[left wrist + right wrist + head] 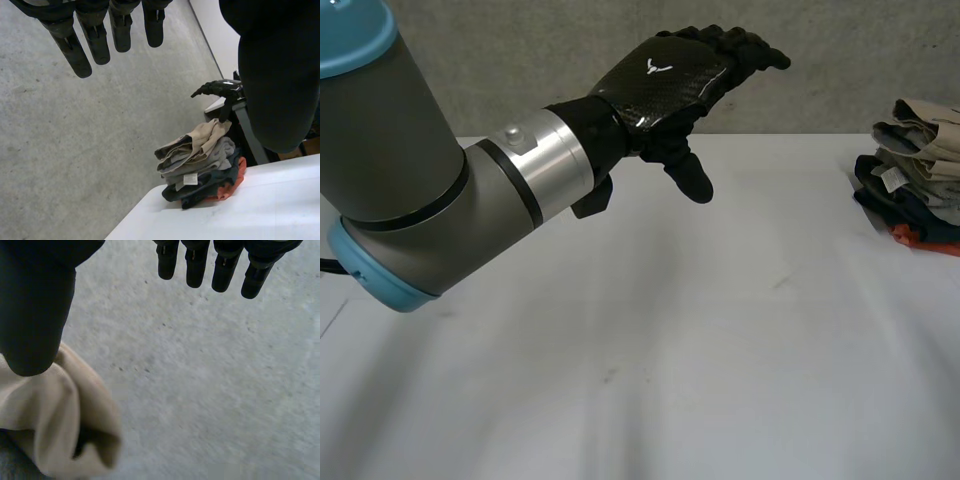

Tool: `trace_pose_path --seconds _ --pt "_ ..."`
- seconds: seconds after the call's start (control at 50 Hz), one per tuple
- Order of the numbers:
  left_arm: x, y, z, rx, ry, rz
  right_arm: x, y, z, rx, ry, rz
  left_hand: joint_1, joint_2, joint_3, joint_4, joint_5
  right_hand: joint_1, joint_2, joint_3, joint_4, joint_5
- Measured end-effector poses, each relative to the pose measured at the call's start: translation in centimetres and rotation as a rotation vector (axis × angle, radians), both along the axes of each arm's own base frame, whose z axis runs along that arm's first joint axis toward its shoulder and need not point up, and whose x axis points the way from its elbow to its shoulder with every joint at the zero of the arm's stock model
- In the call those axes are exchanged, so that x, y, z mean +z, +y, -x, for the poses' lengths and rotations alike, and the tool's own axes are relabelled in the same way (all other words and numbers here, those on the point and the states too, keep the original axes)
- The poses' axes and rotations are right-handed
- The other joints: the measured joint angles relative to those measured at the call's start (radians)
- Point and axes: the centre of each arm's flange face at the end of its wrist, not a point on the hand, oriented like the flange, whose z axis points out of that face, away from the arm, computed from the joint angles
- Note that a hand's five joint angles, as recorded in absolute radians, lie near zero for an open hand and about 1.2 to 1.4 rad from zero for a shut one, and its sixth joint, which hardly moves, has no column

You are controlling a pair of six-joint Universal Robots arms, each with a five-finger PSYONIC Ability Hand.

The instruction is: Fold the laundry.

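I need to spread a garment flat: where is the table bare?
The white table is bare from under the left hand across to the clothes pile. Only that far corner is crowded, where the right hand hovers over the pile.

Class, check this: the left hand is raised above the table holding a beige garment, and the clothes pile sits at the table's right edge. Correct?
No: the left hand holds nothing; the left wrist view shows its fingers straight and empty. It is raised above the table, and the clothes pile sits at the table's right edge.
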Motion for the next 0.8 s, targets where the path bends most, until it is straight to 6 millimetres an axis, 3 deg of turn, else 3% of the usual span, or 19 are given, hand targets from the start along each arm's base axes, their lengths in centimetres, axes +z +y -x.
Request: trace_pose_path --seconds 0.2,0.26,0.32,0.38,0.44,0.5,0.6,0.66,0.76,0.8 --pt "1.5 1.7 -0.3 -0.021 0.022 0.026 4.1 4.3 3.6 -0.385 0.309 -0.122 0.0 0.0 0.0 0.0 0.0 0.0 -0.001 0.0 0.0 0.0" --pt "2.1 2.0 -0.4 -0.023 0.032 0.039 5.7 4.8 3.3 -0.473 0.375 -0.108 0.0 0.0 0.0 0.0 0.0 0.0 -0.001 0.0 0.0 0.0" --pt "3.0 2.2 -0.7 -0.014 0.052 0.059 7.9 5.0 0.7 -0.481 0.412 -0.041 0.0 0.0 0.0 0.0 0.0 0.0 -0.001 0.0 0.0 0.0" --pt "4.0 2.0 -1.1 0.018 0.078 0.081 9.9 5.4 -3.6 -0.389 0.417 0.054 0.0 0.0 0.0 0.0 0.0 0.0 -0.001 0.0 0.0 0.0" --pt "5.3 1.4 -1.9 0.095 0.112 0.105 11.3 6.4 -8.5 -0.224 0.412 0.143 0.0 0.0 0.0 0.0 0.0 0.0 -0.001 0.0 0.0 0.0" --pt "6.1 -0.6 -3.5 0.222 0.133 0.118 11.4 7.8 -13.2 -0.038 0.409 0.184 0.0 0.0 0.0 0.0 0.0 0.0 -0.001 0.0 0.0 0.0" --pt "5.6 -6.0 -8.4 0.517 0.088 0.125 9.2 10.6 -19.5 0.225 0.405 0.142 0.0 0.0 0.0 0.0 0.001 0.0 -0.001 0.0 0.0 0.0" --pt "3.7 -9.7 -12.3 0.717 -0.02 0.124 6.6 12.7 -22.8 0.353 0.407 0.046 0.0 0.0 0.0 0.0 0.001 0.0 -0.001 0.0 0.0 0.0" --pt "-1.0 -14.1 -16.2 0.885 -0.249 0.117 2.2 15.5 -26.0 0.471 0.445 -0.123 0.0 0.0 0.0 0.0 -0.001 0.0 -0.001 0.0 0.0 0.0" --pt "-4.5 -16.6 -18.0 0.937 -0.387 0.106 -0.3 17.0 -27.2 0.516 0.481 -0.219 0.0 -0.002 -0.002 -0.001 -0.002 0.0 -0.001 0.0 0.0 0.0"
